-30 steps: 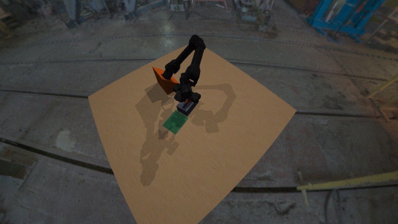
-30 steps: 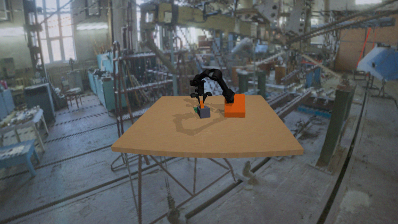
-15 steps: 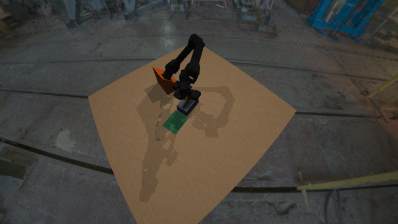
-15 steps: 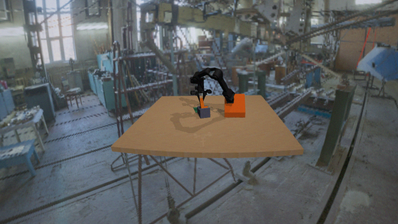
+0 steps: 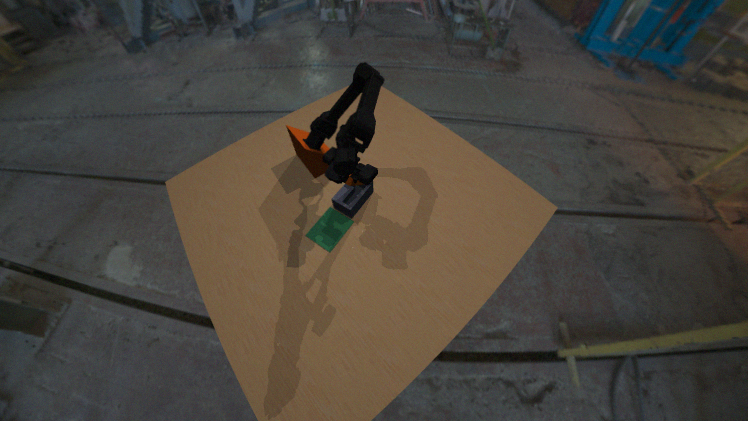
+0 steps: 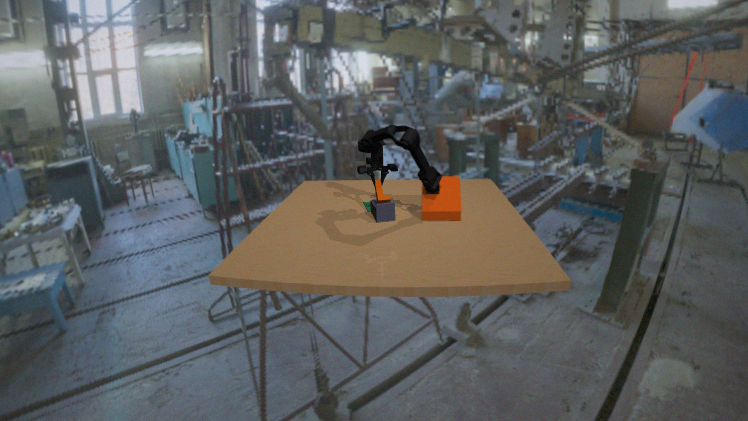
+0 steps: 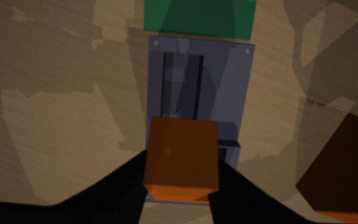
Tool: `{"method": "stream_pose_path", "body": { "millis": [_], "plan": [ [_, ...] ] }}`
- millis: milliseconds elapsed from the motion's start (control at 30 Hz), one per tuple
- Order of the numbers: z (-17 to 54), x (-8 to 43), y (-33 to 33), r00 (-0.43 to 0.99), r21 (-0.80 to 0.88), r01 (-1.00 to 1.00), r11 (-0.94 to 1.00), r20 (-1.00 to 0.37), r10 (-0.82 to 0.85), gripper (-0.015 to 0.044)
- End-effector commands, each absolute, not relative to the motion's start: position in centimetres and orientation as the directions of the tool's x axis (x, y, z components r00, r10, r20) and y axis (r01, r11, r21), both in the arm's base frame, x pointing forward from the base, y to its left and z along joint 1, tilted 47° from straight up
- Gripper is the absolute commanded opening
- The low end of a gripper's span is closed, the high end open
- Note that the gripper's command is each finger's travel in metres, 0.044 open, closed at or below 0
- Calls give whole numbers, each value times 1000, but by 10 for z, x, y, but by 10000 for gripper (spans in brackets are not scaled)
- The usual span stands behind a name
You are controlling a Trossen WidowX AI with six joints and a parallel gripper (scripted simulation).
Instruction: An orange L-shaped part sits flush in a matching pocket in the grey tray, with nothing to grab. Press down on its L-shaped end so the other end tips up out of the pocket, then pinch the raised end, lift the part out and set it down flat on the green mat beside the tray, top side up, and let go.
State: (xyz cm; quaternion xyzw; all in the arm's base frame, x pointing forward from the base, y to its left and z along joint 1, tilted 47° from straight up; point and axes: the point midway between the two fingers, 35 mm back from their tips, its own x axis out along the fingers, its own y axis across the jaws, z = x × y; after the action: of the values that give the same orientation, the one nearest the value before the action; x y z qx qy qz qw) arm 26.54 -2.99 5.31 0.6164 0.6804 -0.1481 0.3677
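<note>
On the wooden bench (image 5: 419,284), the black tool (image 7: 181,191) pinches the orange L-shaped part (image 7: 182,155), hanging upright above the grey tray (image 7: 230,81), ready for carrying toward the green mat (image 7: 201,18).

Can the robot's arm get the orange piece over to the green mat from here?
Probably yes. The tool is shut on the orange L-shaped part, holding it above the grey tray. The flat green mat lies right beside the tray, with nothing between them.
</note>
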Motion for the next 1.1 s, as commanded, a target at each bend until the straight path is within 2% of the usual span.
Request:
{"method": "stream_pose_path", "body": {
  "millis": [0,267,1067],
  "plan": [
    [55,265,-31,28,254,945,204,-687,726,0],
    [55,266,-37,28,254,945,204,-687,726,0],
    [-9,289,-95,30,256,945,205,-690,723,0]
  ]
}}
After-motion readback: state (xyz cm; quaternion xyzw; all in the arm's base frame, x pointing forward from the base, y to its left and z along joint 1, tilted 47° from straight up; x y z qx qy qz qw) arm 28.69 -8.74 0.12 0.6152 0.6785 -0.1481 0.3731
